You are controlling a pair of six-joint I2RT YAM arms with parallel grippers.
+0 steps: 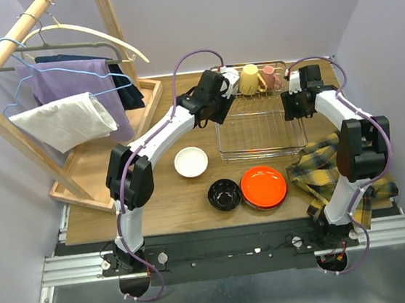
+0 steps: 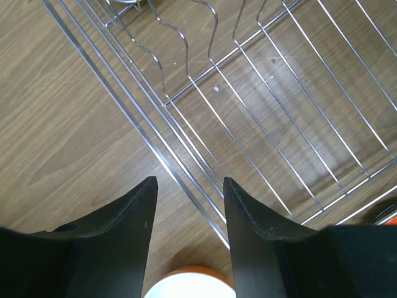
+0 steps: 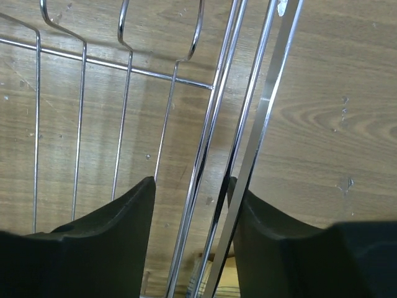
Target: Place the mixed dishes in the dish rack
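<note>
- Black fingers [image 2: 133, 223] of the left claw [image 2: 187, 183] sat closest to the lens. They were spread wide, with only a side wire of the silver wire-grid dish rack [image 1: 264, 152] below the gap. And the other one?
- Much the same for the right claw [image 3: 190, 181]: spread and empty, with the rack's opposite rim wires running up between its fingers. I couldn't tell whether it touched them.
- Where were the dishes?
- One yellow mug [image 1: 250, 79] and one pink mug [image 1: 271, 76] stood at the rack's far end. Three pieces lay on the wooden tabletop [image 1: 165, 207] on the rack's near side: a small white bowl [image 1: 190, 161], a black bowl [image 1: 224, 194] and a shallow orange-red dish [image 1: 264, 187] touching the black one.
- How would they handle?
- Rigid and glossy, so probably slick and liable to chip against wire, I judged. None looked heavy. Since the white bowl stood apart, I'd have pinched its wall, one finger inside and one outside. The orange-red dish lay low, its rim offered little purchase, and the black bowl crowded one side.
</note>
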